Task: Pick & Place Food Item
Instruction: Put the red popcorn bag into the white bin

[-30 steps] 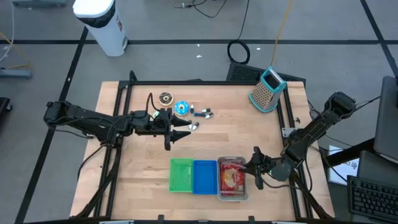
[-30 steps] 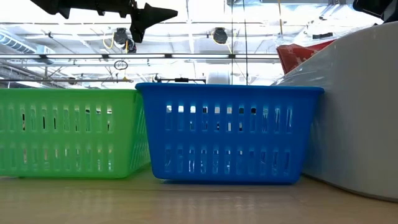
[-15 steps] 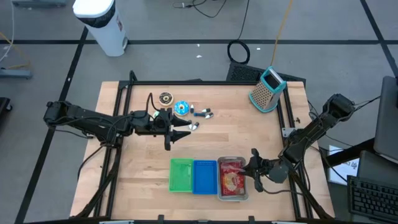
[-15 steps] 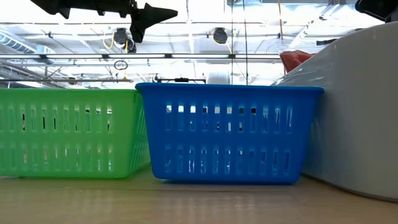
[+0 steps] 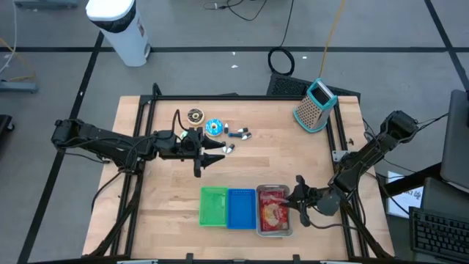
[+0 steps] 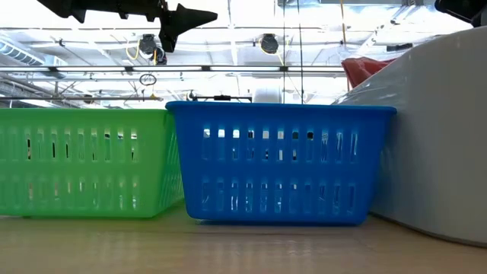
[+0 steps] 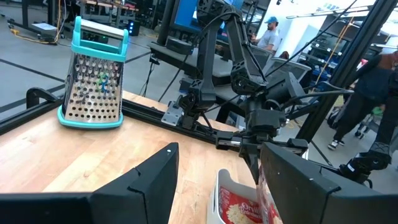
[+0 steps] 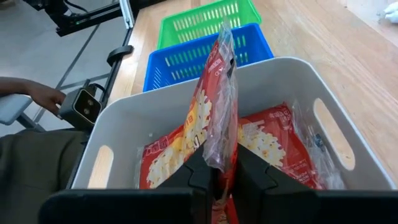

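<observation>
1. Right now the right gripper [image 5: 297, 199] hangs at the near right part of the wooden table [image 5: 293, 154], over the right rim of a white plastic bin [image 5: 258, 220].
2. Its jaws, seen in the right wrist view, stand close on either side of the bottom edge of a red popcorn bag in clear plastic wrap [image 8: 217, 112], which rises upright between them; they look to be pinching it, though how firmly cannot be told.
3. More red popcorn bags [image 8: 280, 140] lie flat in the bin, below and beyond the jaws.
4. Past the bin from the right jaws sit a blue slotted plastic basket [image 5: 241, 207] and then a green slotted plastic basket [image 5: 214, 206], all three side by side and touching.
5. Meanwhile the left gripper [image 5: 220, 155] hovers above the middle of the table, its jaws spread apart with nothing between them.
6. Just beyond the left jaws lie a small blue round object [image 5: 214, 127], a dark round object [image 5: 195, 115] and some small silvery pieces [image 5: 238, 134].
7. Well ahead of the left jaws, at the far right corner, stands a metal box grater with teal trim [image 7: 94, 81].
</observation>
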You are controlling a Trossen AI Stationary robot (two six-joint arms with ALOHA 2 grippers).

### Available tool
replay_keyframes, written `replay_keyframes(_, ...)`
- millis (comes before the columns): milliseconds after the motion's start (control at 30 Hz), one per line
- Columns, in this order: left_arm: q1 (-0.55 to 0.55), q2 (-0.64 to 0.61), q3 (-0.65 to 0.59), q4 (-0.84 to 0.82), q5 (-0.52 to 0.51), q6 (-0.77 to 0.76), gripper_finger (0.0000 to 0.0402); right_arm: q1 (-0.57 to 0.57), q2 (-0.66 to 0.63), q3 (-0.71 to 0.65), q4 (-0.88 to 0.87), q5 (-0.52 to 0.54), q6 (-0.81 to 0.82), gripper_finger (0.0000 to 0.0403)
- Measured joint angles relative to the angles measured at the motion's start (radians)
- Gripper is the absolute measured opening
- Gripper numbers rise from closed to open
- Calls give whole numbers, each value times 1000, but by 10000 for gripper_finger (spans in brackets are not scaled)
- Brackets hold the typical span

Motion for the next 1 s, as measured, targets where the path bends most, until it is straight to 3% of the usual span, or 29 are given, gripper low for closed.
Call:
replay_keyframes(533, 0, 0, 0, 0, 0, 0, 230, 0, 0, 0, 3, 0, 0, 40)
replay_keyframes(1000, 0, 0, 0, 0, 0, 0, 230, 0, 0, 0, 4, 4, 4, 111)
